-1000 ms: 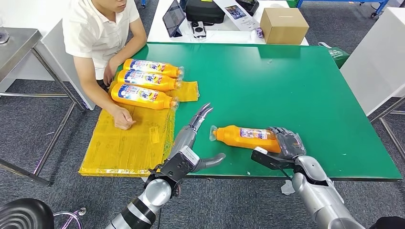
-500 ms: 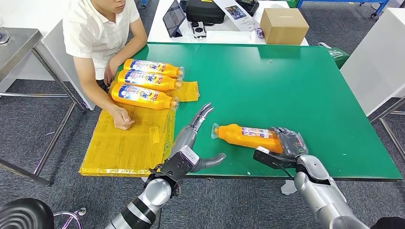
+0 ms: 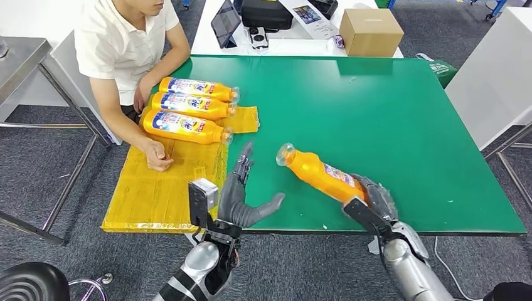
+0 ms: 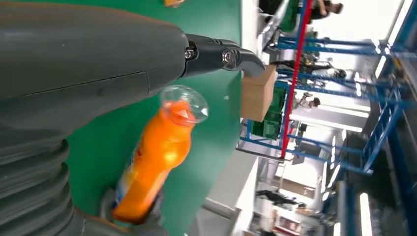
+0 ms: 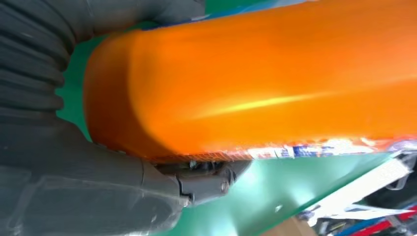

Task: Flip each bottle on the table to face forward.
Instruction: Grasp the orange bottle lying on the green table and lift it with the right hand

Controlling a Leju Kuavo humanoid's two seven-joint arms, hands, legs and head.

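Note:
My right hand (image 3: 375,199) grips the base end of an orange bottle (image 3: 321,174) near the front edge of the green table (image 3: 376,106). The bottle is tilted, its clear cap end raised toward the table's middle. The same orange bottle (image 5: 255,83) is pressed against my right palm in the right wrist view, and the orange bottle (image 4: 157,152) is seen cap first in the left wrist view. My left hand (image 3: 241,191) stands open to the bottle's left, fingers spread, touching nothing. Three more orange bottles (image 3: 188,106) lie side by side at the far left with labels up.
A person sits at the table's left, one hand (image 3: 160,155) resting on yellow sheets (image 3: 163,188) that overhang the front left edge. A cardboard box (image 3: 371,30) and dark devices stand on a white table behind. A white table stands at the right.
My right hand has lifted and swung the bottle, so its cap end now points up and away. My left hand has turned upright and drawn back a little toward the front edge.

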